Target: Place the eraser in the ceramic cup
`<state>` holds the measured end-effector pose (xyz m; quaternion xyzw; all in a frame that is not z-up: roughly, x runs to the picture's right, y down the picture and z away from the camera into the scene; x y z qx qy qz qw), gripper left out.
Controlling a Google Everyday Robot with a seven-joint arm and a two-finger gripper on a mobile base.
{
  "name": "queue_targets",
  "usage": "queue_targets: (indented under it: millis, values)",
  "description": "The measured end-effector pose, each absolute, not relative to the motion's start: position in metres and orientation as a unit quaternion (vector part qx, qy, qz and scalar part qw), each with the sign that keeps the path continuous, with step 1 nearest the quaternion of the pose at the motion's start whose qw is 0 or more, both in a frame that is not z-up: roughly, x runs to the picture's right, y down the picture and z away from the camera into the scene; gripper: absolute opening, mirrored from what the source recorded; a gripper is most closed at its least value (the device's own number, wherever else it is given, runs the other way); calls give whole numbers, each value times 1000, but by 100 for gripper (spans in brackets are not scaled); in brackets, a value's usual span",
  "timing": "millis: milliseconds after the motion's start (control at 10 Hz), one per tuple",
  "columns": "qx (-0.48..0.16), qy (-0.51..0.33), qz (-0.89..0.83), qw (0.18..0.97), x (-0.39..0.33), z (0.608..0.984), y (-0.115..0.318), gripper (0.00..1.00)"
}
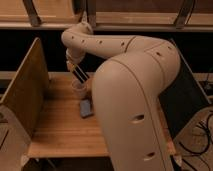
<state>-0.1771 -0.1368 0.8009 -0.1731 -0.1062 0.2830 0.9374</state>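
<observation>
The eraser [80, 75], a long black bar with a pale stripe, hangs slanted from my gripper [74, 65], which is shut on its upper end. Its lower end is at the mouth of the small pale ceramic cup [78, 90], which stands on the wooden table [60, 131] right below the gripper. I cannot tell whether the tip is inside the cup or just above it.
A blue-grey block [86, 108] lies on the table just in front of the cup. A wooden side panel [24, 95] stands upright at the left edge. My large beige arm [135, 105] covers the right half of the table; the bowl is hidden behind it.
</observation>
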Motion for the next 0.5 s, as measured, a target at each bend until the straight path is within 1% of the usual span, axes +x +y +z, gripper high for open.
queue_targets:
  millis: [300, 500]
  values:
    - [-184, -157, 270, 932, -187, 801, -135, 0]
    - [-185, -161, 269, 931, -189, 800, -135, 0]
